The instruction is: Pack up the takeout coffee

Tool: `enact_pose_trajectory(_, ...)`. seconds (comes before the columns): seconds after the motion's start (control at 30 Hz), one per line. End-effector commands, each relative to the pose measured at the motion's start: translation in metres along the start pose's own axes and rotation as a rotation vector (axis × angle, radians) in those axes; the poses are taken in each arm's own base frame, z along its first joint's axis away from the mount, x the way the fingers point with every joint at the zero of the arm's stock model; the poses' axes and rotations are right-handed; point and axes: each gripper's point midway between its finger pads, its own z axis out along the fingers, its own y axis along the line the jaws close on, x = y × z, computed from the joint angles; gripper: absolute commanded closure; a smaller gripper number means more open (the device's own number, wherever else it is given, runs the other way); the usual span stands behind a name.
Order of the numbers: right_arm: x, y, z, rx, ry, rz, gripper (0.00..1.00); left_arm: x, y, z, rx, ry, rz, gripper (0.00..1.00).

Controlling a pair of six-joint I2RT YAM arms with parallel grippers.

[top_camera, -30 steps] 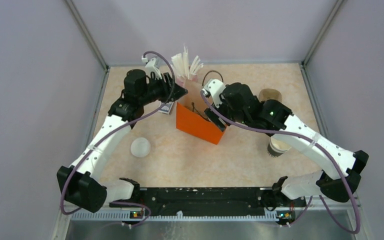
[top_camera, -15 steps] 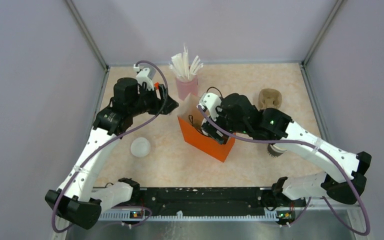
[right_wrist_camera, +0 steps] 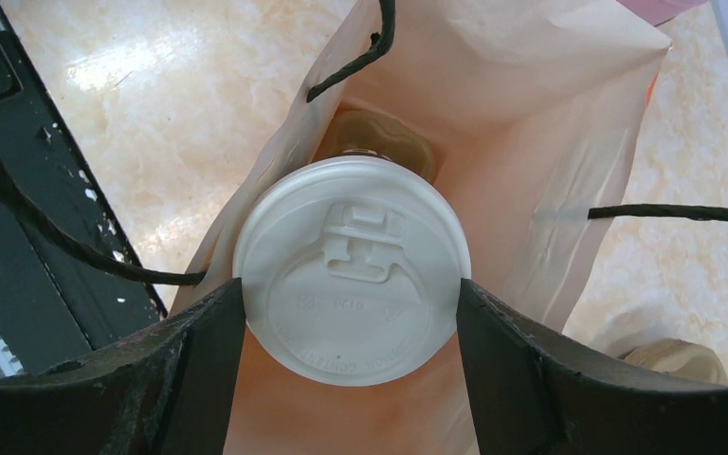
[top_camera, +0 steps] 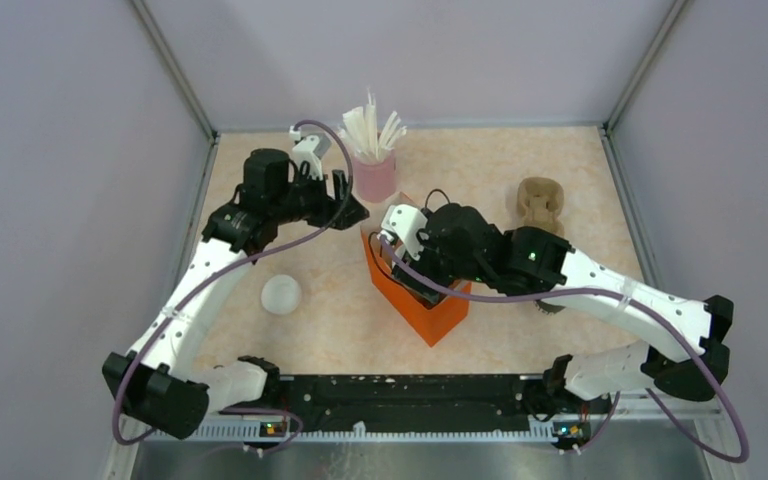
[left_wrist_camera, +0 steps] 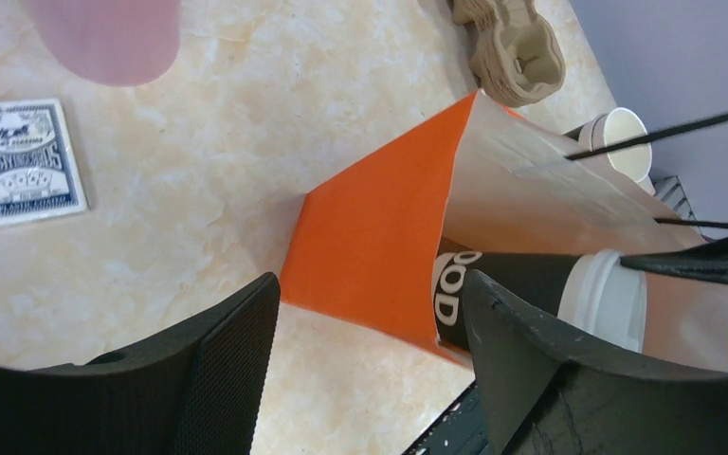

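Observation:
The takeout coffee point(right_wrist_camera: 351, 270), a dark cup under a round white lid, sits down inside the orange bag point(top_camera: 430, 312). My right gripper point(right_wrist_camera: 349, 294) reaches into the bag mouth and is shut on the lid, one finger against each side. The left wrist view shows the cup's dark side point(left_wrist_camera: 521, 284) through the bag opening point(left_wrist_camera: 379, 237). My left gripper point(left_wrist_camera: 372, 284) hangs open to the left of the bag, touching nothing. In the top view the right gripper point(top_camera: 415, 270) hides the cup, and the left gripper point(top_camera: 350, 205) is up left of the bag.
A pink cup of white sticks point(top_camera: 372, 165) stands behind the bag. A loose white lid point(top_camera: 281, 294) lies at the left. A cardboard cup carrier point(top_camera: 540, 200) sits at the back right. A card pack point(left_wrist_camera: 24, 161) and a lidless cup point(left_wrist_camera: 623, 137) rest on the table.
My left gripper has opened and moved a little nearer. The right arm and the bag have shifted nearer and to the left, cup still gripped.

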Motion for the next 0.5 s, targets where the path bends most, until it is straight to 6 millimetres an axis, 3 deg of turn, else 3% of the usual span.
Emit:
enact_pose_trajectory(0.0,-0.005,0.007,0.003,-0.008,-0.009,-0.022,0.42,-0.036,-0.021,0.009,0.117,-0.070,0.147,0.24)
enact_pose_trajectory(0.47,0.003,0.013,0.002,-0.041,0.007,-0.055,0.42,-0.019,-0.051,0.054,0.211,0.038,0.385,0.26)
